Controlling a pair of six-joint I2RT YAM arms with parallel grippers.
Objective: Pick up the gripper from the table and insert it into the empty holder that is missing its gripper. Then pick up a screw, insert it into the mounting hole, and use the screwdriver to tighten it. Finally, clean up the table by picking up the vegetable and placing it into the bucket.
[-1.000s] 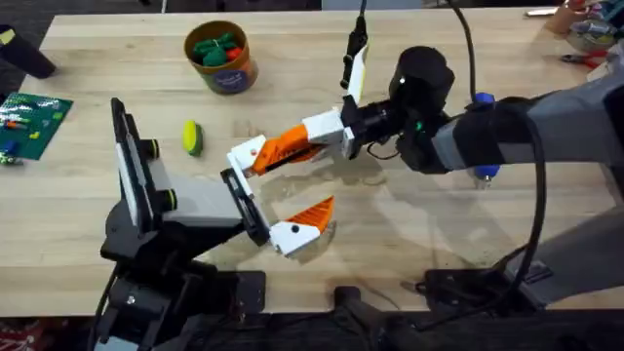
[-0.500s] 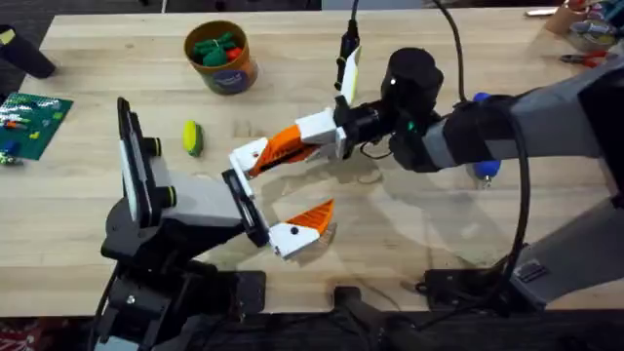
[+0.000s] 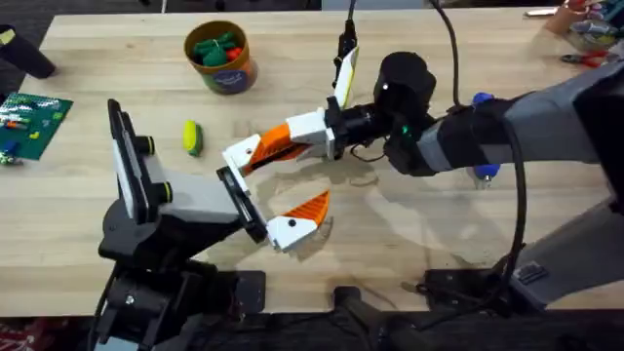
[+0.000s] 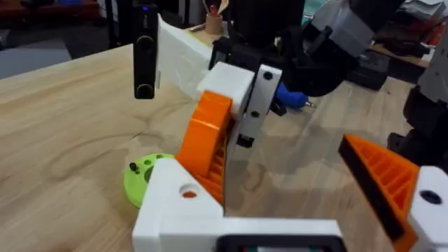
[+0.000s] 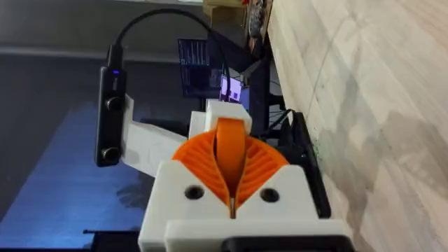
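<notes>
The lime-green gripper piece (image 4: 143,183) lies flat on the table beside my left gripper's near finger, with a small dark bit at its rim. My left gripper (image 3: 314,172) (image 4: 280,122) stands wide open well above the table. My right gripper (image 3: 310,131) (image 4: 245,98) (image 5: 230,140) is shut, pads together, its tip right at the left gripper's far orange finger. The yellow-green vegetable (image 3: 192,136) lies left of both. The tan bucket (image 3: 234,73) stands at the back left. The blue screwdriver (image 3: 485,174) (image 4: 290,96) is partly hidden behind the right arm. I cannot make out the holder.
Green and red toys fill the bucket. A green circuit board (image 3: 34,119) lies at the left edge and a black object (image 3: 24,54) at the back left. Tools (image 3: 585,34) sit at the back right corner.
The right arm has slid a little to the left, still shut. The left arm has shifted slightly left with its fingers still spread.
</notes>
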